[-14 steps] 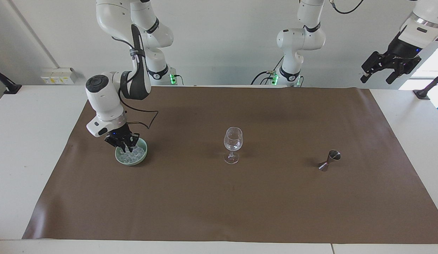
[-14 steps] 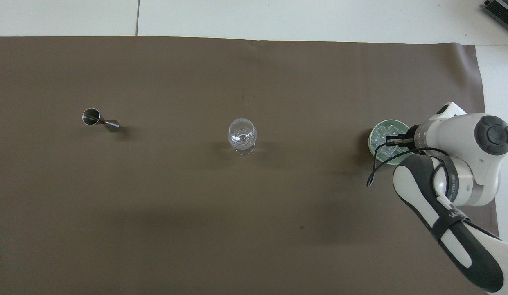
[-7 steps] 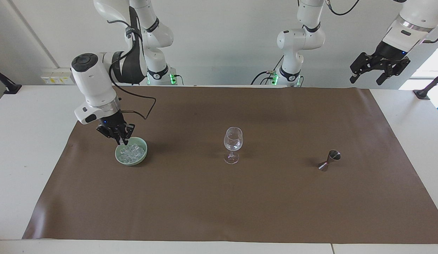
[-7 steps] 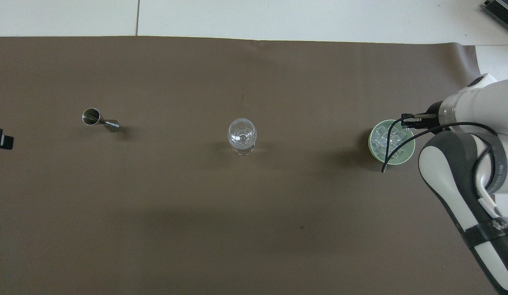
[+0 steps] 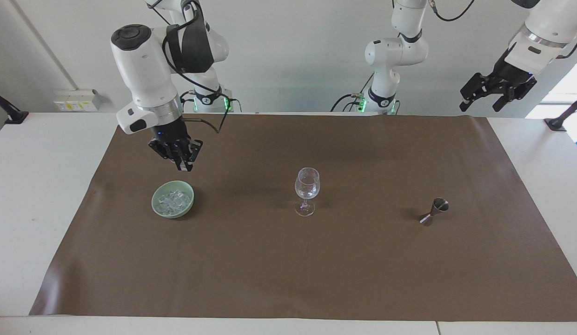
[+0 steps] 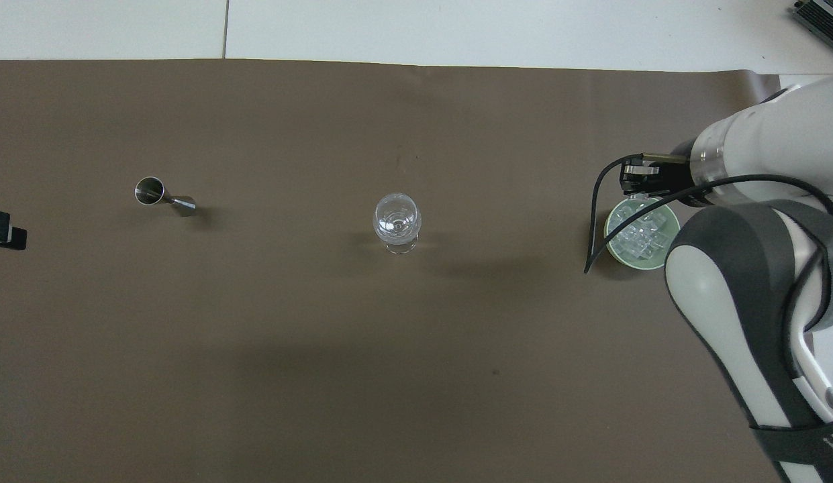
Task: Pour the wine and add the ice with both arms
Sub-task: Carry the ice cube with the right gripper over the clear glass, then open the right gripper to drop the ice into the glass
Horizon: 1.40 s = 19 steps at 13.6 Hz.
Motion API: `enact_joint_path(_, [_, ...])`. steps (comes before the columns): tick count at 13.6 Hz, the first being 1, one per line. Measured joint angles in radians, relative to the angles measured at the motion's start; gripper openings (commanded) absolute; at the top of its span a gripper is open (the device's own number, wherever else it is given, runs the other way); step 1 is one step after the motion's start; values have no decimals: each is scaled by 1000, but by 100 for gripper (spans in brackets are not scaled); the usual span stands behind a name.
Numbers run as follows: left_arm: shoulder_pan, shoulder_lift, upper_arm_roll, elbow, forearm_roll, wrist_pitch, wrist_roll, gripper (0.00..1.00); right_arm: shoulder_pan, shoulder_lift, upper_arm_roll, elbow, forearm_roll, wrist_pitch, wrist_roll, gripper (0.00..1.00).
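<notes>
The counter (image 5: 46, 195) fills the frame from edge to edge, with a brown mat (image 5: 288, 270) spread over most of it; the right arm (image 5: 144, 70) reaches down from the upper left of the facing view, and its right hand (image 5: 182, 162) hangs clenched above the mat, just up from the green bowl (image 5: 156, 207) at left centre; whether a cube is pinched between the fingertips cannot be made out. The left arm (image 5: 546, 23) waits at the upper right corner; its left hand (image 5: 481, 101) is released, jaws spread, holding nothing, high over the counter's edge. The wine glass (image 5: 307, 190) stands upright at the middle of the frame; the jigger (image 5: 433, 212) sits at right centre, upright. The ice (image 5: 174, 200) lies heaped in the bowl.

The likely trouble: a wet cube, if one is held, could slip out on the way to the glass, since the grip on it would be small and slick; a low approach could clip the thin rim and tip the glass over; the dangling cable (image 6: 594, 221) might snag the bowl.
</notes>
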Motion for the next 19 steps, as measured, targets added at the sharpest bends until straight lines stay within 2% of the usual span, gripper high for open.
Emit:
enact_joint_path(3, [4,0,2,-4,3,-3,-14,100,7,3,117,10,0,17,187,0])
enact_joint_path(6, [10,0,2,-13,8,-5,-14,100,9,12,201,11,0,113,308,0])
enact_joint_path(12, [10,-2,1,-13,11,-26,-15,100,35,84,307,19,-13,270,496,0])
enact_joint_path(19, [10,-2,1,-13,12,-29,-16,100,65,185,351,49,-113,382,562,0])
